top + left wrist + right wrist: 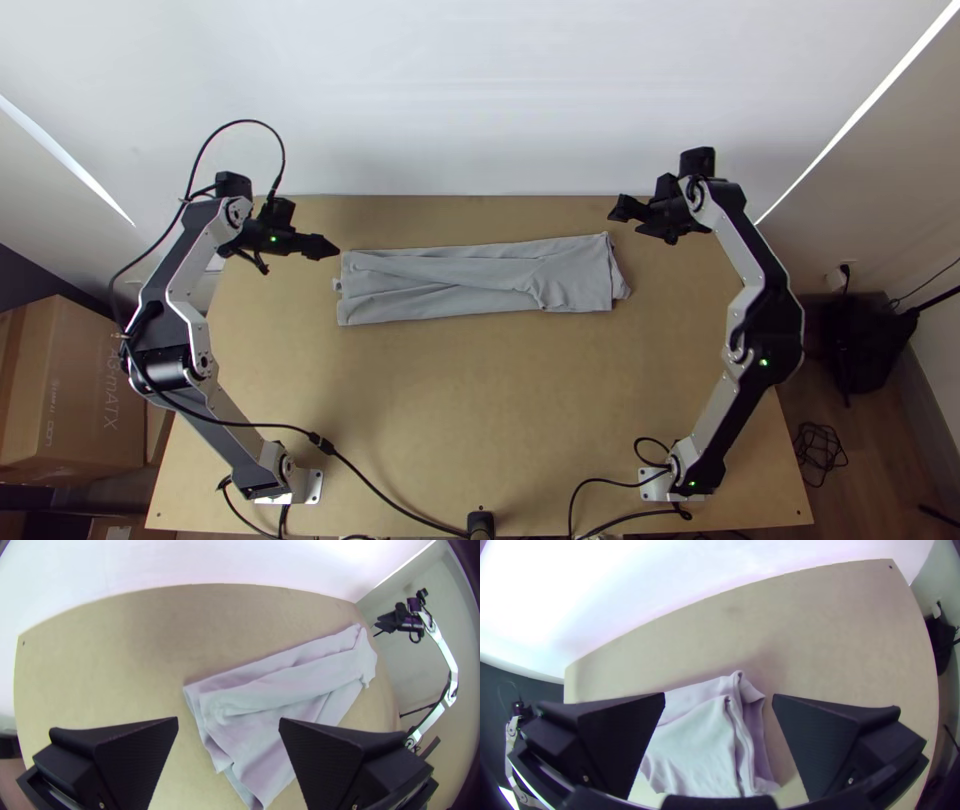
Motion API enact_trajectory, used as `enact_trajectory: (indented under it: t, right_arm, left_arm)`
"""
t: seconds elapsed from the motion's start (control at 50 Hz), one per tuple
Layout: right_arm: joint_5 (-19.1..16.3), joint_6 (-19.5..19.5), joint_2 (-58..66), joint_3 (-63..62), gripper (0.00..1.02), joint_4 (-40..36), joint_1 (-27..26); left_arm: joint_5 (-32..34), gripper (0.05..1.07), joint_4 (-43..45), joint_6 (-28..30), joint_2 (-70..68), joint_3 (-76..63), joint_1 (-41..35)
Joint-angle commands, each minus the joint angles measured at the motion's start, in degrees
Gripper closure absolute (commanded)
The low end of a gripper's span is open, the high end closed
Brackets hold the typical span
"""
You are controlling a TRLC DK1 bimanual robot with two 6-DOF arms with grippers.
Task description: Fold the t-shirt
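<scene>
In the top view the grey t-shirt lies as a long folded strip across the upper middle of the table, with creases along it. My left gripper is just off the strip's left end, above the table. Off the strip's upper right corner is my right gripper. The left wrist view has the left gripper with fingers wide apart, the t-shirt beyond and between them. Likewise the right gripper stands open over the end of the t-shirt, holding nothing.
Bare wooden table extends in front of the strip toward the arm bases. A white wall rises behind the table's far edge. A black cable runs over the near left part of the table. Cardboard boxes stand off to the left.
</scene>
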Motion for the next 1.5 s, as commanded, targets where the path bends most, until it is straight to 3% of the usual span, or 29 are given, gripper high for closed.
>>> enact_trajectory:
  t: [0.0,0.16,0.26,0.66,1.02,1.1,1.26,1.36,1.48]
  right_arm:
    - [-2.0,4.9,-6.4,-9.0,0.03,4.2,-0.5]
    - [-7.1,11.6,-12.9,-17.6,0.03,10.4,-1.6]
    - [-8.0,14.4,-16.8,-21.8,0.03,13.4,-1.7]
    - [-8.5,17.6,-25.3,-28.5,0.03,14.6,-1.8]
    - [-8.5,18.9,-30.9,-31.1,0.03,14.6,-2.0]
    - [-8.5,19.1,-31.7,-31.6,0.03,14.6,-1.9]
    - [-8.5,19.0,-33.5,-33.3,0.03,14.6,-1.8]
    - [-8.5,18.6,-34.4,-34.5,0.03,14.6,-1.8]
    - [-8.5,18.2,-35.4,-36.2,0.03,14.7,-1.8]
  left_arm:
    - [1.3,0.10,1.9,-2.3,-0.8,-5.9,1.0]
    - [2.2,0.10,7.1,-4.4,-0.9,-11.6,2.0]
    - [2.2,0.10,9.9,-5.6,0.2,-13.2,2.2]
    - [2.0,0.10,17.6,-11.2,4.4,-15.6,-3.1]
    - [-2.2,0.12,21.9,-14.3,3.8,-17.8,-9.9]
    - [-2.4,0.35,22.4,-14.5,2.4,-19.2,-9.9]
    - [-3.6,1.05,23.4,-15.7,-2.4,-23.6,-8.0]
    - [-3.1,1.05,22.5,-14.4,-6.3,-26.4,-3.7]
    - [-2.1,1.05,17.4,-8.5,-11.5,-28.0,4.1]
